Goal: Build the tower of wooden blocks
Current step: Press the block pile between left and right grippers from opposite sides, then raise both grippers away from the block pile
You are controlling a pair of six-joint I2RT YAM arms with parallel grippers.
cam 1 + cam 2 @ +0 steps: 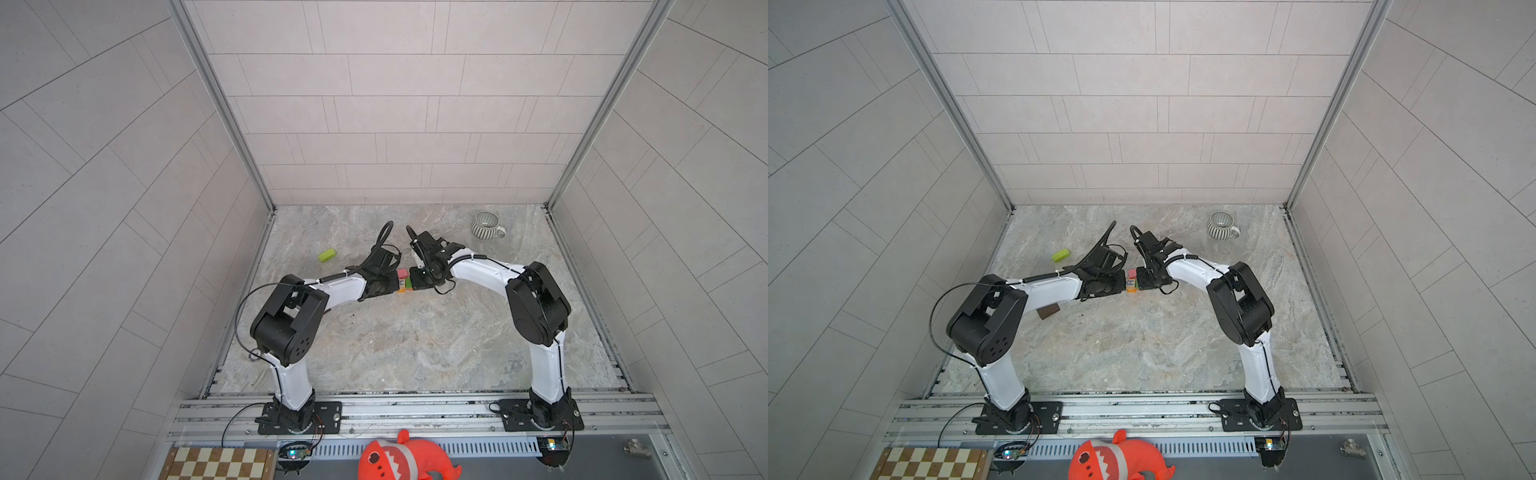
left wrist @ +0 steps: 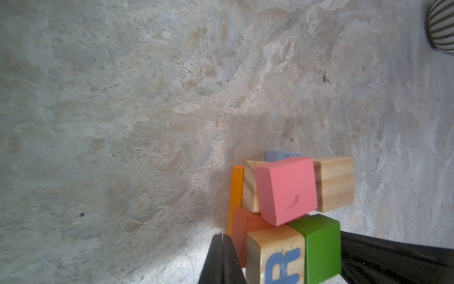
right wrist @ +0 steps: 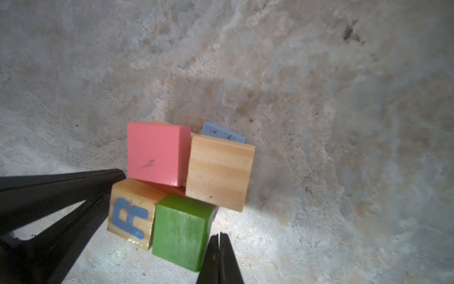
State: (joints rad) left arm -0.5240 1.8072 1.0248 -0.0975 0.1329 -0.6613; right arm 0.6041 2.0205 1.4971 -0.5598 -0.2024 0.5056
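The wood block tower (image 1: 403, 281) is a small cluster at the middle of the marble floor, between my two grippers. In the left wrist view a pink block (image 2: 286, 190) lies tilted on top, over tan blocks (image 2: 335, 184), a green block (image 2: 321, 248), a tan block lettered R (image 2: 275, 255) and orange blocks (image 2: 237, 191). The left gripper (image 2: 222, 236) is shut and empty, its tips beside the orange block. My right gripper (image 3: 219, 234) is likewise shut and empty, next to the green block (image 3: 181, 231). A lime-green block (image 1: 327, 255) lies apart at the left; a dark brown block (image 1: 1048, 310) shows beside the left arm.
A grey-and-white striped mug (image 1: 487, 225) stands at the back right. Tiled walls close in three sides of the floor. In front of the metal rail (image 1: 415, 409) lie a red plush toy (image 1: 405, 459) and a checkerboard (image 1: 218, 463).
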